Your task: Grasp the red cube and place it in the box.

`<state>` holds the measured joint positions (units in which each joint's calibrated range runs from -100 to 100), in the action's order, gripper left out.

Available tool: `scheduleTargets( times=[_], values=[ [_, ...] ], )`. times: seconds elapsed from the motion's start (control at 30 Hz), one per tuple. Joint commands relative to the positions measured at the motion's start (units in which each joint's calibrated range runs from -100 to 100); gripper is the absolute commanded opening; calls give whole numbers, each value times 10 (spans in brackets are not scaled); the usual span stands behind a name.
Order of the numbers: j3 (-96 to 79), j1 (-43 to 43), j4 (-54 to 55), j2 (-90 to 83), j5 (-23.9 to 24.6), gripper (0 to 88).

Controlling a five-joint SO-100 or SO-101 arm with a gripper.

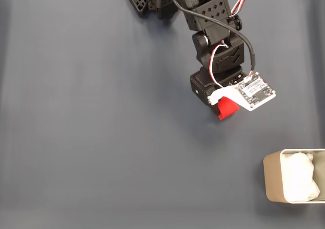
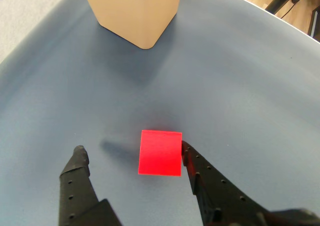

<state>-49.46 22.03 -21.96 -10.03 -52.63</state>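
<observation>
The fixed view looks straight down on a dark grey-blue table (image 1: pixel 76 137). At about twelve to one o'clock, a black robot arm (image 1: pixel 213 36) reaches in from the top edge toward the middle, trailed by a black cable and red-and-white wires. A white circuit board (image 1: pixel 257 90) is mounted at its lower end. Just left of and below that board, a red cube (image 1: pixel 228 108) peeks out from under the arm, resting on the table. At about four o'clock, in the lower right corner, sits a beige box (image 1: pixel 270 181) with rounded corners, partly cut off by the frame, with crumpled white lining (image 1: pixel 299 181) inside it. The cube and box lie well apart.

The wrist view shows what the arm hides from above. The gripper (image 2: pixel 132 153) enters from the bottom edge with its two black fingers spread wide apart, holding nothing. The left finger (image 2: pixel 77 178) sits at about seven o'clock, clear of the cube. The cube (image 2: pixel 160 152) rests on the table near the centre, between the fingers, and its right edge appears to touch the right finger (image 2: pixel 207 183) at about five o'clock. At twelve o'clock, the box's (image 2: pixel 135 10) outer corner stands well beyond the cube; its inside cannot be seen here. Pale floor shows past the table's curved edge.
</observation>
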Motion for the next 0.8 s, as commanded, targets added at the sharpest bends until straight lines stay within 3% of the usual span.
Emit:
scheduleTargets(
  times=[0.0, 0.47, 0.77],
  values=[
    [14, 10, 9, -5, -2, 411],
    [13, 9, 6, -1, 0, 405],
    [6, -7, 6, -5, -5, 354]
  ],
)
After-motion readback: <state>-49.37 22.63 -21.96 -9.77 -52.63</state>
